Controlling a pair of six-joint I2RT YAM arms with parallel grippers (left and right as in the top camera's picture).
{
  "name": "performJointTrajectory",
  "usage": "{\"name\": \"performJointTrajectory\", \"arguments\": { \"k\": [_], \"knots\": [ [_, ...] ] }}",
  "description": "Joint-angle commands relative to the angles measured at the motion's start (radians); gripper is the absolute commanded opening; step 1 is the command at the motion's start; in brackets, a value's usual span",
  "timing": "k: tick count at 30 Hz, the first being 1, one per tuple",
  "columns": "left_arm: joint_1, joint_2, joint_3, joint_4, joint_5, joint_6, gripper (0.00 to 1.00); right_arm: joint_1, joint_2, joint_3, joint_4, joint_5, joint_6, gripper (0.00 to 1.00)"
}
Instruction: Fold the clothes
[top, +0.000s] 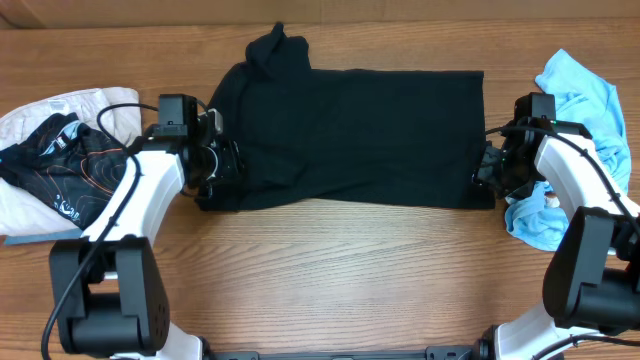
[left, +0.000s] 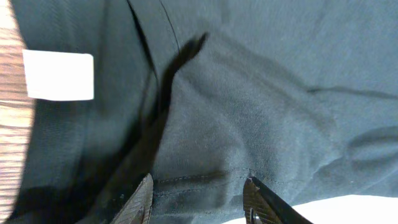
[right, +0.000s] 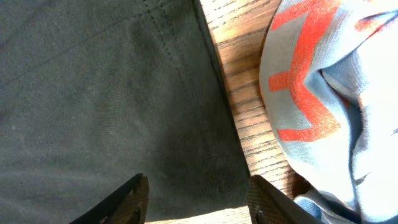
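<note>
Large plain black soft-fabric garment lying flat across wooden table, left gripper hovering over its hem, jaws parted, grasping nothing, right gripper hanging likewise unclenched over opposite edge.

A blue shirt with orange print lies crumpled at the wooden surface's right end; at the left, patterned black fabric sits on white cloth.
</note>
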Motion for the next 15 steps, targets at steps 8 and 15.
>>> {"name": "performJointTrajectory", "arguments": {
  "k": [8, 15],
  "knots": [
    [-0.009, 0.039, 0.004, 0.068, 0.064, -0.019, 0.07, -0.002, -0.001, -0.003, 0.005, -0.013, 0.001, 0.54],
    [0.019, 0.029, 0.093, 0.184, 0.231, -0.046, 0.04, -0.002, -0.001, -0.003, 0.005, -0.013, 0.001, 0.54]
  ]
}}
